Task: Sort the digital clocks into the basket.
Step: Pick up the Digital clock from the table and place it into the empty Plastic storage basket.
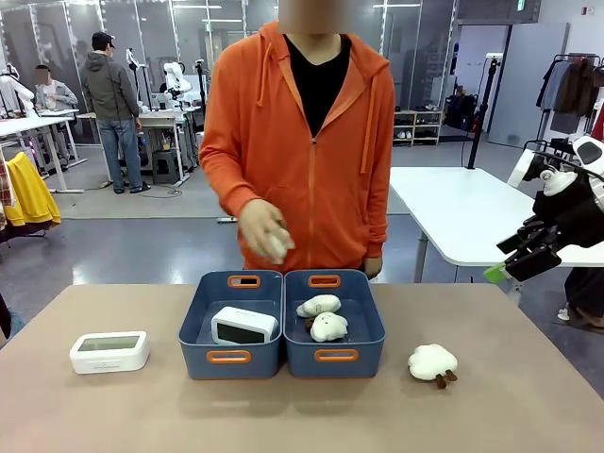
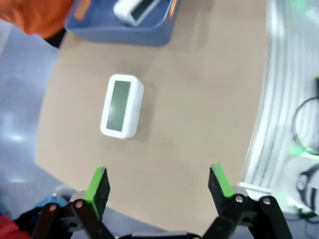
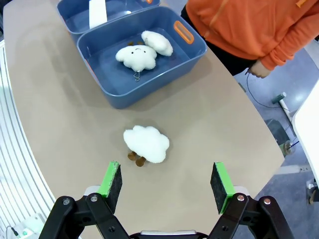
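One white digital clock (image 1: 109, 351) lies on the tan table at the left, apart from the bins. A second clock (image 1: 243, 325) rests inside the left blue basket (image 1: 193, 330). In the left wrist view my left gripper (image 2: 159, 181) hangs open above the table edge, with the loose clock (image 2: 121, 105) ahead of it and the basket (image 2: 119, 35) with its clock (image 2: 134, 10) beyond. My right gripper (image 1: 514, 257) is raised off the table's right side. It stands open (image 3: 167, 181) and holds nothing.
The right blue bin (image 1: 368, 330) holds two cream plush toys (image 1: 323, 317). A third plush (image 1: 432, 362) lies on the table right of it, below my right gripper (image 3: 146, 144). A person in an orange hoodie stands behind the bins, one hand (image 1: 264, 231) raised and blurred.
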You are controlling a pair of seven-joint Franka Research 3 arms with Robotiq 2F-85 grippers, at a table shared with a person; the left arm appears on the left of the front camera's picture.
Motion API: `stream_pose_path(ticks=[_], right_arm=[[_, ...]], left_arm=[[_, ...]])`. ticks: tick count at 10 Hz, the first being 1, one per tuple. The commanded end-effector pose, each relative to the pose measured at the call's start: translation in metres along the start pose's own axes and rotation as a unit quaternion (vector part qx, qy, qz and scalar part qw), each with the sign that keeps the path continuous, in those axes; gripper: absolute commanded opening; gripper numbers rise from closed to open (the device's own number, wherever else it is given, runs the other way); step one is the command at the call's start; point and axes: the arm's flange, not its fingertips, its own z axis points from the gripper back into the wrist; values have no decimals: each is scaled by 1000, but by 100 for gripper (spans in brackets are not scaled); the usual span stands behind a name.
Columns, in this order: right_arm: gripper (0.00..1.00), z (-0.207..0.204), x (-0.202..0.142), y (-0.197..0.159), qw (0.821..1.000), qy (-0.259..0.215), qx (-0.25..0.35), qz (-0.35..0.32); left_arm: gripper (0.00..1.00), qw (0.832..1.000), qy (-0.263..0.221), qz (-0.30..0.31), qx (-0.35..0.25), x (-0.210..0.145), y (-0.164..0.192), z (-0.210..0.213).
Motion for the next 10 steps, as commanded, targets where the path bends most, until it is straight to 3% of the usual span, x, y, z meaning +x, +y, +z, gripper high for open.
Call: stream_pose_path(ticks=[1,3,5,8,10], right_arm=[[90,-1,4,0,1000,5,-3,-10],[90,-1,4,0,1000,5,-3,-10],[90,-1,4,0,1000,5,-3,-10],[90,-1,4,0,1000,5,-3,-10],[90,-1,4,0,1000,5,-3,-10]], left_arm=[[100,999,47,-24,6,11,29,-53],[100,998,53,-37,7,30,44,-94],[100,995,76,-55,-31,41,60,-147],[100,990,117,-56,-61,43,88,-200],[100,987,131,-52,-77,46,93,-211]])
